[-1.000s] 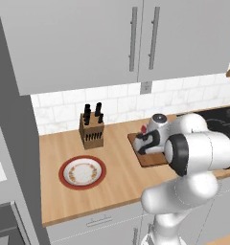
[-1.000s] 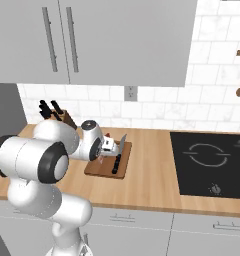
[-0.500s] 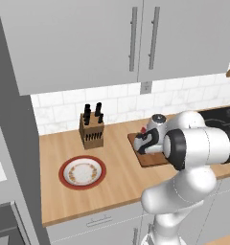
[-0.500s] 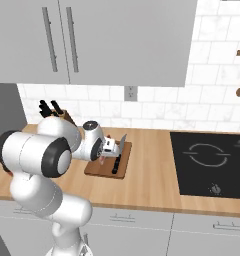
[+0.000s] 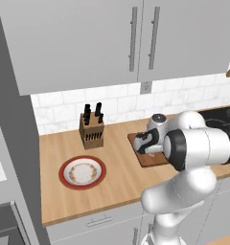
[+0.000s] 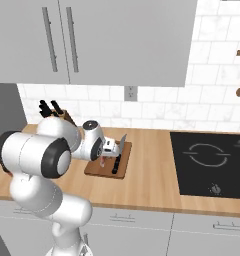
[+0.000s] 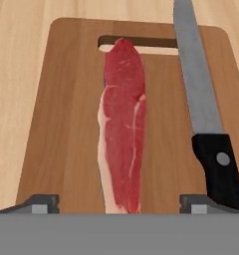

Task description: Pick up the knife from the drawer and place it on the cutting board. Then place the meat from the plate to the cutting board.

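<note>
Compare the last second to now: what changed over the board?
The gripper opened and let go of the meat, which now lies lengthwise on the cutting board between the spread fingertips. The arm barely shifted. Unchanged: the knife beside the meat on the board, the plate bare on the counter, the knife block.

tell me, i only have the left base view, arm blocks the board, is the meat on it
Observer: Yes. In the hand view the meat lies lengthwise on the cutting board, its far end over the handle slot.
Operator: where's the knife
Observer: The knife lies on the board too, beside the meat, apart from it.
Operator: gripper let go?
Observer: The gripper is open, a fingertip on each side of the meat's near end.
</note>
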Controlling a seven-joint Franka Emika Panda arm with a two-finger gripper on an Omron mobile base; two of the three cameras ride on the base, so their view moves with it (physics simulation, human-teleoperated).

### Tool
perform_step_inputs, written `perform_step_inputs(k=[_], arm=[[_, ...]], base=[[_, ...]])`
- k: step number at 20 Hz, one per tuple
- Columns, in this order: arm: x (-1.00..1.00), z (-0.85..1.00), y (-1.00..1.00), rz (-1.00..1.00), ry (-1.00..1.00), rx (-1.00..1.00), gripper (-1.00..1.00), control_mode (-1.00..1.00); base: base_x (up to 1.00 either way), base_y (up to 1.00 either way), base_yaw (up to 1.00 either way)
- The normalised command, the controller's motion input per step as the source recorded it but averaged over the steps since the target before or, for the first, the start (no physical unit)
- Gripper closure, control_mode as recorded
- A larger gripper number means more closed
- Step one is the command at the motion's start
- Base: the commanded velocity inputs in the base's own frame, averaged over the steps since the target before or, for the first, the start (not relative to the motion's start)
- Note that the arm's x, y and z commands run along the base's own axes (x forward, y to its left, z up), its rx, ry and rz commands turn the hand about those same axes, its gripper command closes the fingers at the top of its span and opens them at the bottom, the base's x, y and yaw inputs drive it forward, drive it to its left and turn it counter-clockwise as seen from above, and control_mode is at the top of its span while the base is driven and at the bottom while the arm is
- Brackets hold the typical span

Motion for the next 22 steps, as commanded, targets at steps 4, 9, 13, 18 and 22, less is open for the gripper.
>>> perform_step_inputs(k=[4,9,13,18,22], arm=[[-0.15,0.62,0.11,0.00,-0.10,0.00,-1.00,-1.00],[-0.23,0.49,0.47,0.02,-0.15,-0.01,-1.00,-1.00],[-0.51,0.41,0.59,0.02,-0.02,0.00,-1.00,-1.00],[-0.63,0.45,0.70,0.00,0.00,0.00,-1.00,-1.00],[-0.59,0.50,0.50,0.00,0.03,-0.01,-1.00,-1.00]], base=[[0.00,0.00,0.00],[0.00,0.00,0.00],[0.00,0.00,0.00],[0.00,0.00,0.00],[0.00,0.00,0.00]])
